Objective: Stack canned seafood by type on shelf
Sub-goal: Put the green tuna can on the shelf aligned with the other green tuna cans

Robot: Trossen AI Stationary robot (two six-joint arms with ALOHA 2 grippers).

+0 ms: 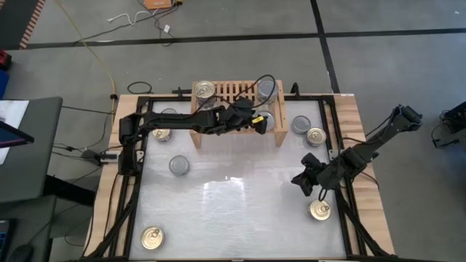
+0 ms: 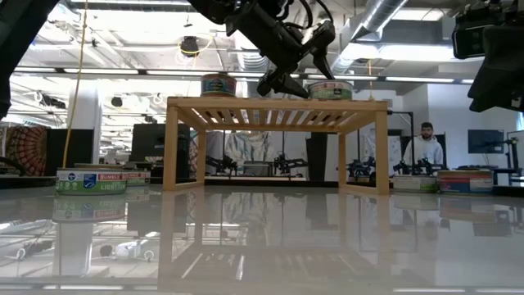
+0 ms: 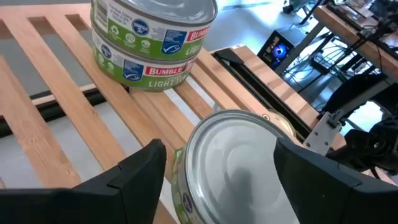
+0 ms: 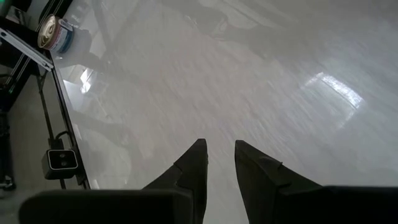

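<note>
The left gripper [image 3: 221, 168] hangs over the shelf's [image 1: 237, 93] front right part, its two fingers [image 3: 134, 174] set on either side of a silver-topped can [image 3: 233, 165]. The fingers flank the can closely, but I cannot tell whether they press on it or stand just clear. In the left wrist view this can sits above the slats near the shelf's right end, tilted a little toward the camera. Just behind it on the slats stands a stack [image 3: 152, 40] of two green-labelled cans, one squarely on the other. At the shelf's back left corner sits a stack of two cans, the top one gold-topped.

Left of the shelf, on the table [image 1: 240, 211], a can [image 1: 163, 134] lies partly under the left arm. In front of the shelf and to its left a silver can [image 1: 179, 165] stands by itself. Right of the shelf are a silver can [image 1: 301, 124] and, touching or just beside it, a gold one [image 1: 316, 135].

The right gripper [image 4: 219, 163] hovers over bare table well in front of the shelf and to its right, fingers a narrow gap apart with nothing between them. A gold can [image 1: 320, 209] stands near it, toward the table's front edge. Another gold can [image 1: 151, 236] sits at the front left corner, far from the shelf.
</note>
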